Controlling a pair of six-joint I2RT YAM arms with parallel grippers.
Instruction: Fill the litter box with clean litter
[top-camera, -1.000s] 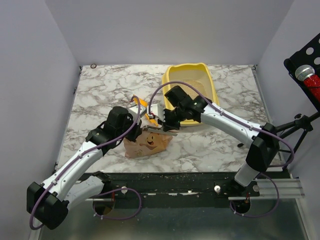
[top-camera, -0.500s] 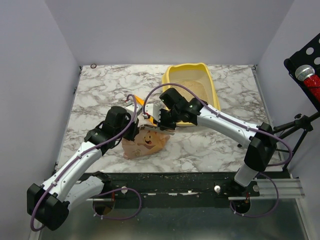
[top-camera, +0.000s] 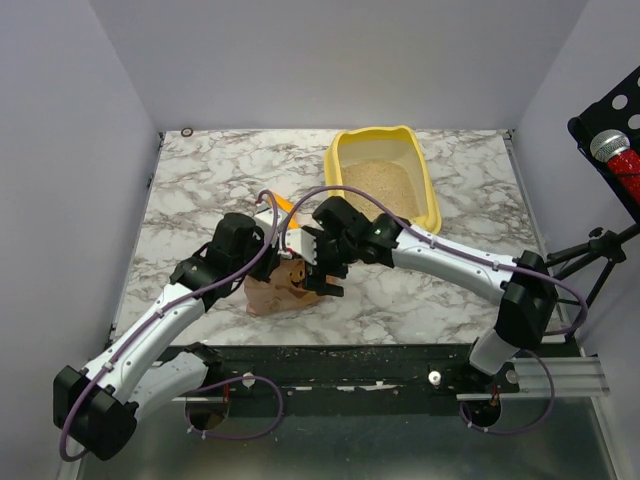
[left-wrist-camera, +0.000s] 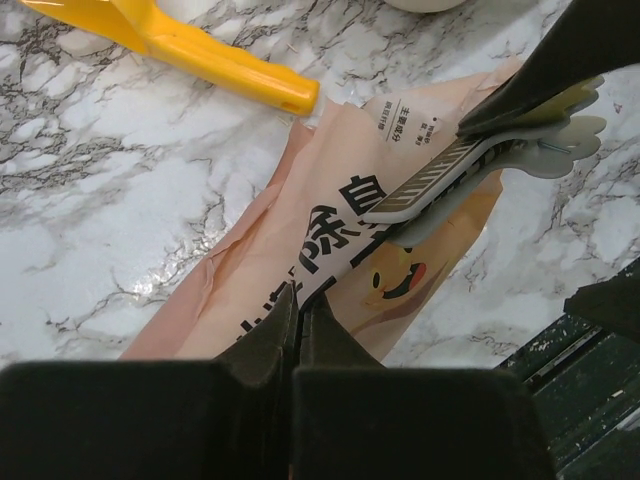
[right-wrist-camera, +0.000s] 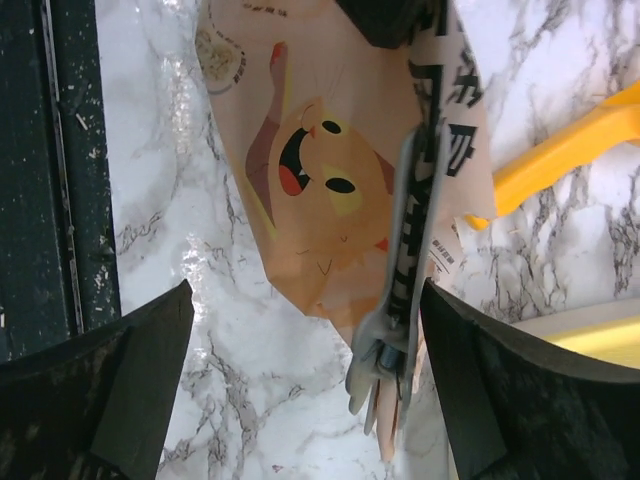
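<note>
The yellow litter box (top-camera: 425, 180) stands at the back right with beige clean litter (top-camera: 375, 178) spread inside. A pinkish-tan bag (top-camera: 285, 292) with a cartoon face lies on the marble between the arms, a grey clip (left-wrist-camera: 480, 160) clamped across its end. My left gripper (left-wrist-camera: 296, 312) is shut on the bag's (left-wrist-camera: 300, 225) edge. Above the clipped end of the bag (right-wrist-camera: 330, 170), my right gripper (right-wrist-camera: 305, 295) hangs wide open. Its fingers (right-wrist-camera: 140, 370) straddle the clip (right-wrist-camera: 400, 290) without touching it.
An orange scoop (top-camera: 282, 206) lies on the marble just behind the bag, its handle (left-wrist-camera: 215, 62) close to the bag's corner. The litter box rim (right-wrist-camera: 590, 335) is close beside my right fingers. The table's dark front rail (right-wrist-camera: 50, 170) runs just past the bag.
My right gripper has sprung open and let go of the clipped bag end. That arm has moved toward the front rail, off the litter box front. The bag has stayed at about the same height.
</note>
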